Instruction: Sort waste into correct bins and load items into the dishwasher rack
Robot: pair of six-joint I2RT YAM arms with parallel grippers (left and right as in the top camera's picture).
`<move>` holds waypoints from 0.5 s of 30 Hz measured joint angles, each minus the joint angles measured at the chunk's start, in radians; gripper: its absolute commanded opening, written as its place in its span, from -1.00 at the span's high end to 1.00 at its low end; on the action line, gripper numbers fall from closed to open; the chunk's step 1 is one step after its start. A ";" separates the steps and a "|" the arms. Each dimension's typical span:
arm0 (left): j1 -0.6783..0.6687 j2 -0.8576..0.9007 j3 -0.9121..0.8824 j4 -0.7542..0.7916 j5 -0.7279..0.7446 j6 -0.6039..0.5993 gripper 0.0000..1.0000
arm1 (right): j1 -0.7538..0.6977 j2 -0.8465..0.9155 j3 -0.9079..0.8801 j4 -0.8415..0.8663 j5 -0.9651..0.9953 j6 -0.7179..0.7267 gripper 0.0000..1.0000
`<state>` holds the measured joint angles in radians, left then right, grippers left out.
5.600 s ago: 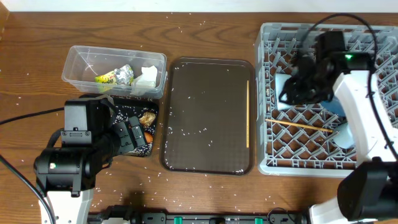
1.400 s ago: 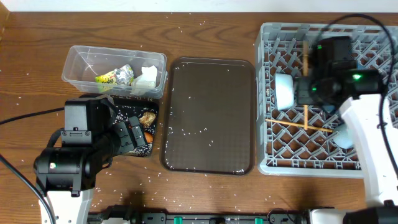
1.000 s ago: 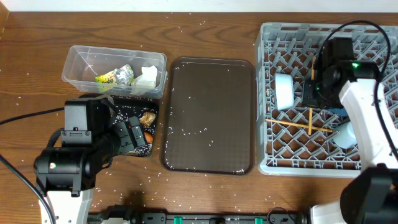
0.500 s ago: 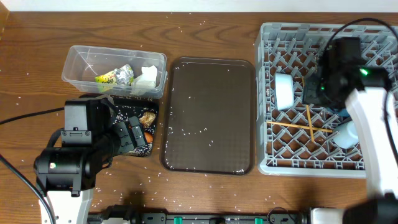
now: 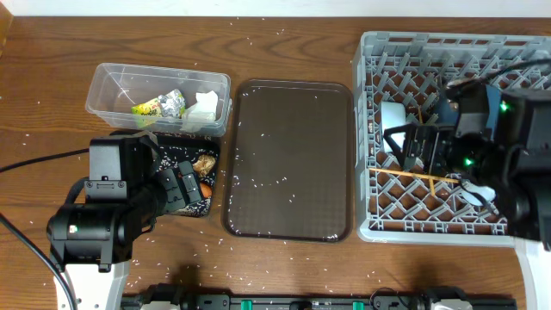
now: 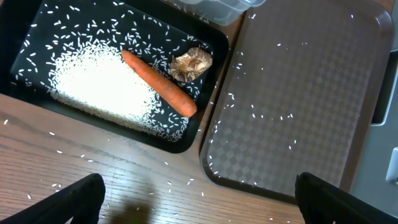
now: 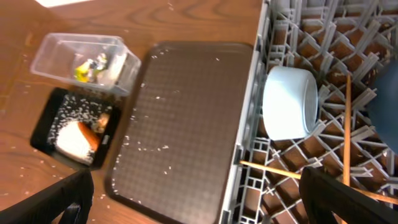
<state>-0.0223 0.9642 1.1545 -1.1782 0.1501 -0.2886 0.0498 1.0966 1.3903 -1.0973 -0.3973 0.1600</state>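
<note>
Both end effectors gape empty above the counter.

The left end effector [image 6: 199, 204] and right end effector [image 7: 202, 200] have fingers spread wide. The black tray [image 6: 37, 28] holds the carrot [image 6: 158, 83], brown lump [image 6: 191, 63] and rice [image 6: 99, 84]. The clear tub [image 5: 112, 86] holds the wrapper [image 5: 159, 105] and paper [image 5: 203, 108]. In the rack [image 5: 430, 43], the white bowl [image 7: 289, 102] lies beside two chopsticks [image 7: 347, 124].

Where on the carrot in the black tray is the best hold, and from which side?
Grip the carrot across its middle, coming straight down. It lies flat and diagonal in the black tray, so jaws should turn square to its length; the brown lump sits close beside it, so keep the opening modest.
</note>
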 measured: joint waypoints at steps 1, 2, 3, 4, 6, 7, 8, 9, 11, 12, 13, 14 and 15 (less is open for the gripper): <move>0.000 0.000 0.000 0.000 0.000 0.000 -0.96 | 0.000 -0.010 0.000 -0.014 -0.006 0.001 -0.98; 0.000 0.000 0.000 0.000 0.000 0.000 -0.96 | 0.000 -0.019 0.000 -0.045 -0.012 0.005 -0.99; 0.000 0.000 0.000 0.000 0.000 0.000 -0.96 | 0.000 -0.026 0.000 -0.070 -0.014 0.006 -0.99; 0.000 0.000 0.000 0.000 0.000 0.000 -0.96 | 0.000 -0.034 0.000 -0.093 -0.014 0.008 -0.99; 0.000 0.000 0.000 0.000 0.000 0.000 -0.96 | 0.000 -0.050 0.000 -0.129 -0.013 0.001 -0.98; 0.000 0.000 0.000 0.000 0.000 0.000 -0.96 | 0.000 -0.062 0.000 -0.144 -0.006 -0.010 -0.98; 0.000 0.000 0.000 0.000 0.000 0.000 -0.96 | 0.000 -0.073 0.000 -0.149 0.000 -0.021 -0.99; 0.000 0.000 0.000 0.000 0.000 0.000 -0.96 | 0.000 -0.087 0.000 -0.149 0.010 -0.037 -0.98; 0.000 0.000 0.000 0.000 0.000 0.000 -0.95 | 0.000 -0.124 0.000 -0.149 0.032 -0.074 -0.99; 0.000 0.000 0.000 0.000 0.000 0.000 -0.96 | 0.000 -0.143 0.000 -0.149 0.039 -0.090 -0.99; 0.000 0.000 0.000 0.000 0.000 0.000 -0.96 | 0.000 -0.163 0.000 -0.149 0.047 -0.105 -0.98; 0.000 0.000 0.000 0.000 0.000 0.000 -0.96 | 0.000 -0.182 0.000 -0.147 0.056 -0.118 -0.99; 0.000 0.000 0.000 0.000 0.000 0.000 -0.96 | 0.001 -0.203 0.000 -0.141 0.067 -0.131 -0.99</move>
<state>-0.0223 0.9642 1.1545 -1.1782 0.1501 -0.2886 0.0505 0.8932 1.3899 -1.2385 -0.3302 0.0288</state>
